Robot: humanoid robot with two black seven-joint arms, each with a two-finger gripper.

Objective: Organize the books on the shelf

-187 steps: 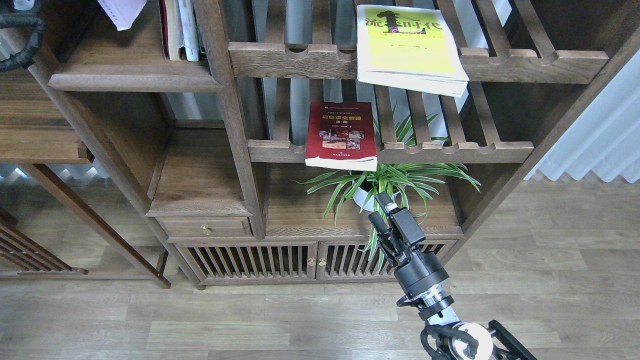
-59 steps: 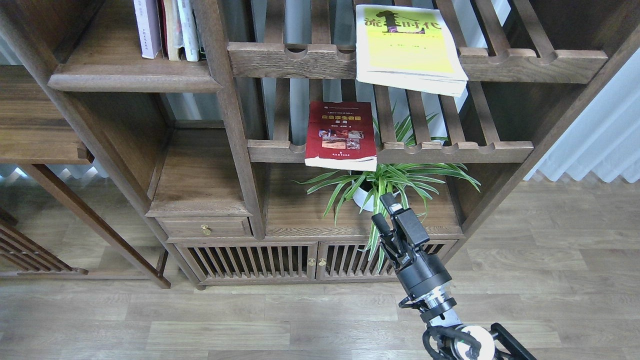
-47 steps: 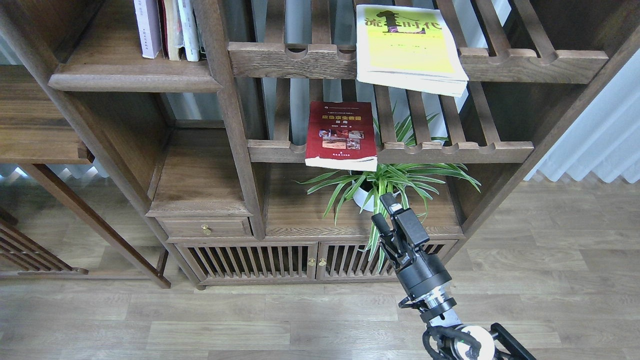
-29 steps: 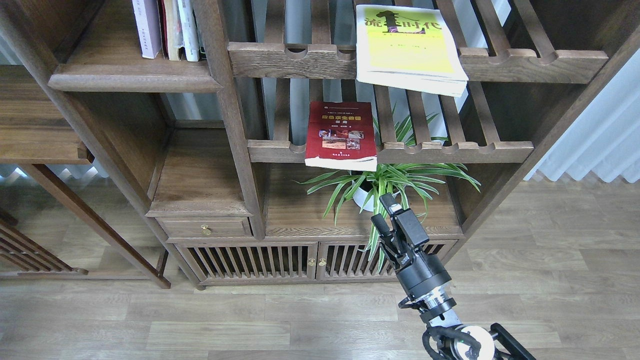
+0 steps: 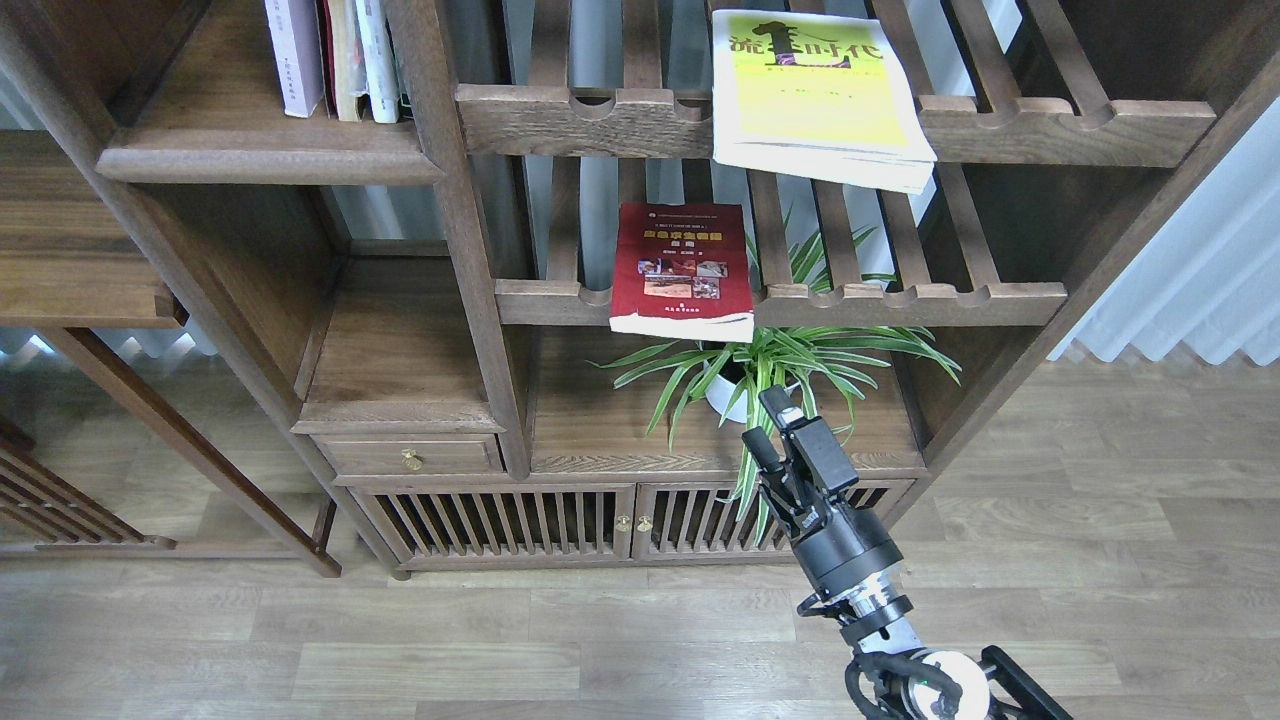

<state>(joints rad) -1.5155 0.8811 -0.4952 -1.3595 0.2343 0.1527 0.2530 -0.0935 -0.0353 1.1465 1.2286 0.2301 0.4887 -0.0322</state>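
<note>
Books: 3 in play. Lavender-white book (image 5: pixel 293 55) stands upright on solid shelf (image 5: pixel 255 150), upper left, just beside a few other upright vols (image 5: pixel 362 60). Yellow-green book (image 5: pixel 815 95) lies flat on upper slatted rack (image 5: pixel 1060 130), front edge overhanging the rail. Dark red book (image 5: pixel 682 268) lies flat on lower slatted rack (image 5: pixel 900 300), front edge also past the rail. Potted plant (image 5: pixel 770 370) on board below red book. Right tool (image 5: pixel 772 430) hangs in front of plant, below red book, touching neither book; fingers (image 5: pixel 780 405) spread w/ a small gap, holding nothing. Left arm + tool out of view.
</note>
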